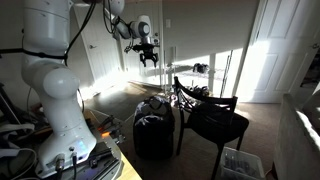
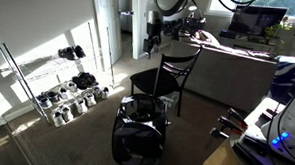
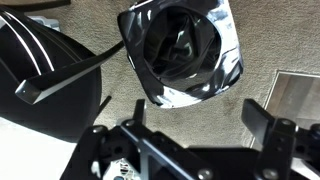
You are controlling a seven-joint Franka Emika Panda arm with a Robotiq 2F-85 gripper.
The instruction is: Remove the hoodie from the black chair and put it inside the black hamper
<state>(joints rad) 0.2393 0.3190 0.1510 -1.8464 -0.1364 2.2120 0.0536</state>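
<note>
While the gripper (image 3: pixel 198 125) is hung above open carpet (image 3: pixel 280 40), jaws spread on nothing, one black hamper (image 3: pixel 180 50) is seen at 12 o'clock, one black chair (image 3: pixel 50 75) just beside at 9 o'clock.

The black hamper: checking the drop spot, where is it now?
In both exterior views the black hamper stands on the carpet close beside the black chair, low and near centre.

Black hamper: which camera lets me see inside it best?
The wrist view: it looks straight down into the open mouth of the black hamper. Both exterior views show mainly its outside, standing near the black chair.
</note>
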